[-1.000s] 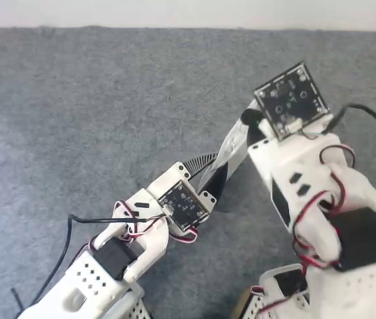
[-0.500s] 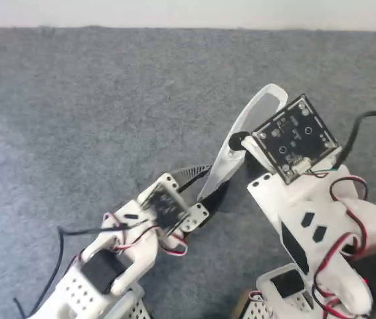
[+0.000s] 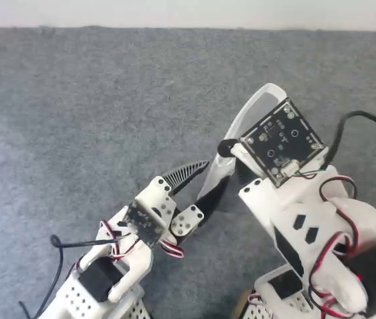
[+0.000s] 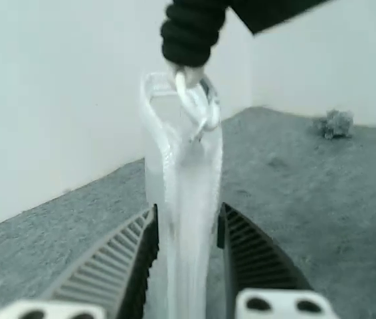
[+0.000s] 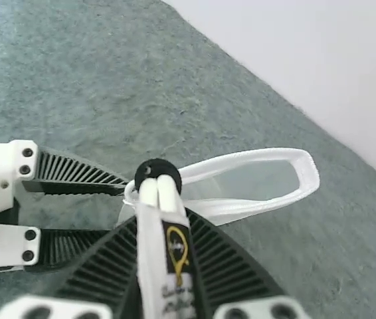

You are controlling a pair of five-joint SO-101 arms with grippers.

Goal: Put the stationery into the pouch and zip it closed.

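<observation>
- Left gripper (image 3: 199, 187), lower centre of the high view: its black ribbed fingers (image 4: 125, 262) are part open around the lower part of a clear plastic pouch with white edging (image 3: 249, 114).
- In the left wrist view the pouch stands upright between the two fingers.
- The pouch is held up off the table at centre right of the high view. It slants from the left gripper toward the upper right, partly behind the right arm's square camera board (image 3: 278, 141).
- Right gripper (image 5: 163, 222): clamped on the pouch's white zip pull with yellow print (image 5: 169, 247).
- The pull's round black end (image 5: 153, 170) sits against the pouch's top edge, just beside a small metal ring (image 4: 200, 113).
- Cannot tell whether the zip is open.
- Below lies a grey carpet-like surface (image 3: 75, 100). A white wall (image 3: 175, 12) runs along the top edge.
</observation>
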